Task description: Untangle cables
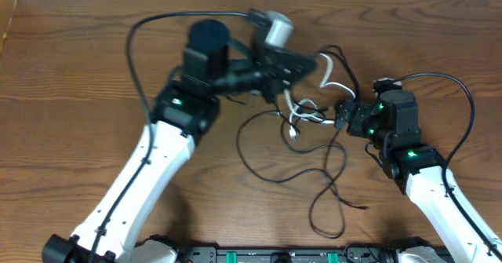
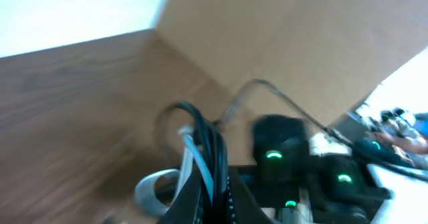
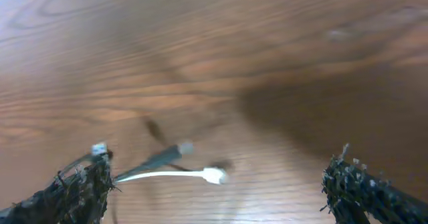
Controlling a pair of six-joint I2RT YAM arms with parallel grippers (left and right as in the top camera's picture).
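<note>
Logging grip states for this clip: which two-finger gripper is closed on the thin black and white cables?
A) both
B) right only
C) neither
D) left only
D: the left gripper is shut with the thin black and white cables bunched in it, while the right gripper stands wide open above the brown wooden table, gripping nothing.
</note>
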